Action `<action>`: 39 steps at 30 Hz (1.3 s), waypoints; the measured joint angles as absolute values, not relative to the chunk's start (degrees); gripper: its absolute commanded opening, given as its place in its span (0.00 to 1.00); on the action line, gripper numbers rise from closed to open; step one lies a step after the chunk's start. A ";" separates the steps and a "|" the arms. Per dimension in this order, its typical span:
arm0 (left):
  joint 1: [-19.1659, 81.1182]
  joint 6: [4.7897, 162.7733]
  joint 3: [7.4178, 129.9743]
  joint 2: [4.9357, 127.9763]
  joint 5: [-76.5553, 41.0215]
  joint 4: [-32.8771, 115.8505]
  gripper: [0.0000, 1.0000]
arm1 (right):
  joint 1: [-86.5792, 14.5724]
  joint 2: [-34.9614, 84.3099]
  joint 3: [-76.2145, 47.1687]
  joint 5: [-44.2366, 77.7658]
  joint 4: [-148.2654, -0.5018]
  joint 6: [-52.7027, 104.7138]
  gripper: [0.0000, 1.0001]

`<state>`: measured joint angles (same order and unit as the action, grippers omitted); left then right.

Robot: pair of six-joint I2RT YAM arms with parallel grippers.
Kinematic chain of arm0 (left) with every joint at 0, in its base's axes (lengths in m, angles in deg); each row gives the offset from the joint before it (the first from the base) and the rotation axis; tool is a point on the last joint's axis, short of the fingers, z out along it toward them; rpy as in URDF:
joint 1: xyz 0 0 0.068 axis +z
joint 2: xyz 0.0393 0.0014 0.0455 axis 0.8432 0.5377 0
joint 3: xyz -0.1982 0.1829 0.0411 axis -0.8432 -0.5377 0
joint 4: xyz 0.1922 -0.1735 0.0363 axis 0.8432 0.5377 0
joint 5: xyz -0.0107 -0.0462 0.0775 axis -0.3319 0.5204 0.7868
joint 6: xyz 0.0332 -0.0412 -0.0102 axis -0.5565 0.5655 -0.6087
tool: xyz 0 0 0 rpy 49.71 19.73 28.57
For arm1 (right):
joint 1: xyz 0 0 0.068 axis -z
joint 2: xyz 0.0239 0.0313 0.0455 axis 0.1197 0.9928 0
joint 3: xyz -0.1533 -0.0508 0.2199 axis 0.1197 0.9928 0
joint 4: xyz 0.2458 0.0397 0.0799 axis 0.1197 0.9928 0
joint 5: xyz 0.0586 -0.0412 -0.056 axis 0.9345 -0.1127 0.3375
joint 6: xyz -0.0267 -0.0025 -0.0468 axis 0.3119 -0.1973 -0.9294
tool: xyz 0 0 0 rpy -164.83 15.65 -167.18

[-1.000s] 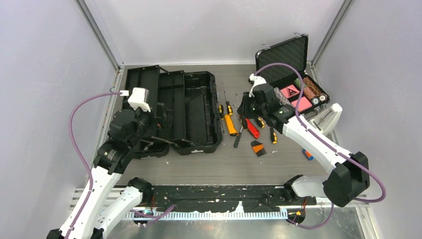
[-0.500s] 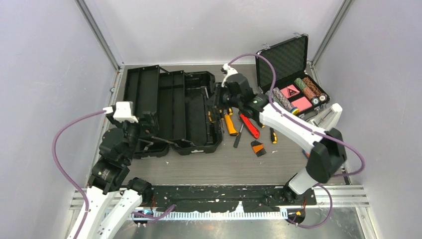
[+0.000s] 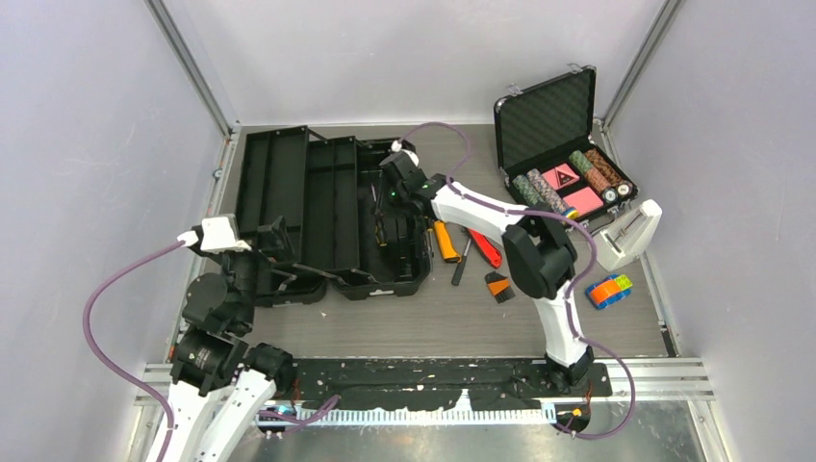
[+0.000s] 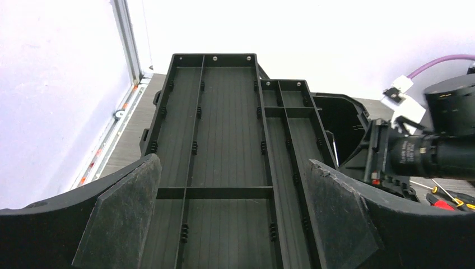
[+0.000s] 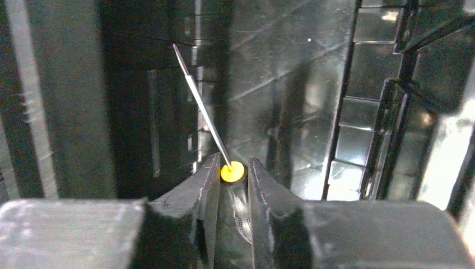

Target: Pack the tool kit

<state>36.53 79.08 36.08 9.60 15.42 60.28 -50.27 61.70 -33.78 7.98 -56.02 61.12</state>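
The tool kit's black toolbox [image 3: 327,207] lies open at the left. My right gripper [image 3: 389,212] hangs over its deep right half, shut on a screwdriver [image 5: 232,171] with a yellow collar and a black handle. The thin shaft [image 5: 199,106] points into the box interior [image 5: 291,84]. My left gripper [image 3: 279,252] stands open at the near-left edge of the box, its fingers [image 4: 126,218] wide apart over the ribbed tray [image 4: 224,123] with nothing between them. Loose tools lie on the table right of the box: an orange tool [image 3: 445,241], a red tool [image 3: 488,248], a black screwdriver [image 3: 461,267].
A foam-lined black case of poker chips [image 3: 568,144] stands open at the back right. A white object [image 3: 630,231] and a colourful cube [image 3: 610,289] lie near the right wall. A small orange-and-black piece [image 3: 497,285] sits by the loose tools.
My right arm swung left from above the loose tools to over the toolbox, carrying the screwdriver. The left arm drew back toward the near-left corner, still open.
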 measured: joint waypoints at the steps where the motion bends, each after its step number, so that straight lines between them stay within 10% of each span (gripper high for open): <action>1: 36.59 78.99 36.01 9.62 15.51 60.04 1.00 | -50.27 63.10 -34.65 7.60 -55.67 61.32 0.37; 16: 36.98 78.73 34.53 8.52 15.53 58.86 1.00 | -50.36 58.38 -34.28 3.95 -52.63 55.97 0.63; 26: 36.98 78.73 34.39 8.94 15.55 58.38 1.00 | -41.64 39.08 -22.07 -1.51 -56.00 48.21 0.61; 39: 36.98 77.83 34.04 10.60 15.62 57.94 0.99 | -35.32 54.46 -19.14 0.65 -55.14 42.72 0.52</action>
<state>36.98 77.83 34.04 10.60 15.62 57.94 -35.32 54.46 -19.14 0.65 -55.14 42.72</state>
